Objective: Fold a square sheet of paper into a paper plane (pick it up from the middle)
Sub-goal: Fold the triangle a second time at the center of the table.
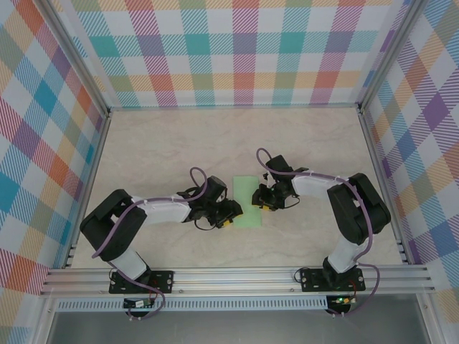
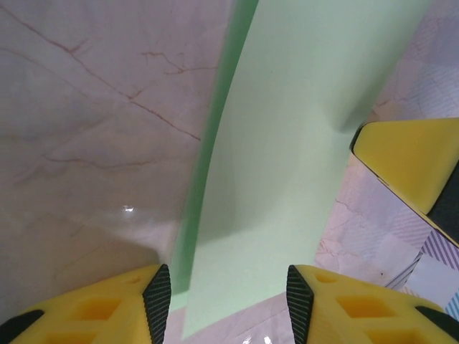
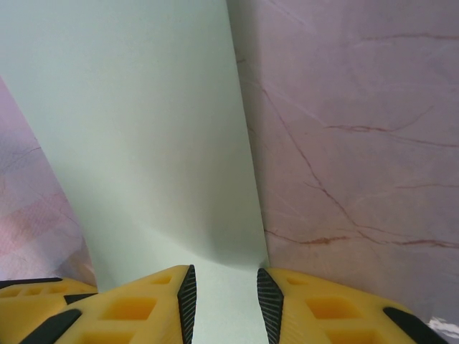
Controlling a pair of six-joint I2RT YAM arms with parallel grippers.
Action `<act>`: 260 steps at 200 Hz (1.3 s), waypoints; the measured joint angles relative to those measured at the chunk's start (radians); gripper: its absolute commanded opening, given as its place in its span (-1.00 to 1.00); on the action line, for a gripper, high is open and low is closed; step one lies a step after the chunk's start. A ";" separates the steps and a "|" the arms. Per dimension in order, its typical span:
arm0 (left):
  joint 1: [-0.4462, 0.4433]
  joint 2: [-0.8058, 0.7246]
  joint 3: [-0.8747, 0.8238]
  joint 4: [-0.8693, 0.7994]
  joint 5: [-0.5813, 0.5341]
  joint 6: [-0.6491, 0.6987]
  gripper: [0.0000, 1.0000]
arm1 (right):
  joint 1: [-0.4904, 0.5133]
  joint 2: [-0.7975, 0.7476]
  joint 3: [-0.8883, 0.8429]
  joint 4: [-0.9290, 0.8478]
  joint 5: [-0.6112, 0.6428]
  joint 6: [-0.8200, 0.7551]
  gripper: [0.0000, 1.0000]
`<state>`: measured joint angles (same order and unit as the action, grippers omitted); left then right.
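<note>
Left end effector (image 2: 228, 290) half open astride the square sheet of paper (image 2: 287, 143); right end effector (image 3: 227, 290) narrower gap, seemingly touching it.

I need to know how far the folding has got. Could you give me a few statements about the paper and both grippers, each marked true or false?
1. The square sheet of paper is on the table with one gripper at each side of it. True.
2. The paper is bright red. False: it is pale green.
3. The left gripper has its jaws apart, with paper showing in the gap. True.
4. The paper is already a narrow pointed dart. False: from above its outline is an oblong.
5. The right gripper is parked by the far wall. False: it is at the paper's right edge, jaws apart.
</note>
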<state>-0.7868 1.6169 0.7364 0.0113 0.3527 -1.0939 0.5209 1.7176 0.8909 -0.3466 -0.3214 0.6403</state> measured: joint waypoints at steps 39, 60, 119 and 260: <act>-0.001 -0.006 -0.001 -0.008 -0.005 -0.003 -0.05 | 0.000 0.000 0.000 0.001 0.000 0.000 -0.32; -0.001 -0.001 -0.010 0.020 -0.001 -0.014 -0.09 | 0.000 0.000 0.000 0.001 0.000 0.000 -0.32; -0.002 0.024 -0.015 0.056 0.010 -0.031 -0.18 | 0.000 0.000 0.000 0.001 0.000 0.000 -0.32; -0.003 0.026 -0.041 0.201 -0.005 -0.088 -0.23 | 0.000 -0.008 -0.010 0.013 -0.003 0.000 -0.31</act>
<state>-0.7898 1.6428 0.6952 0.2127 0.3477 -1.1820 0.5209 1.7100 0.8814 -0.3332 -0.3244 0.6403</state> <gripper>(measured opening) 0.383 0.344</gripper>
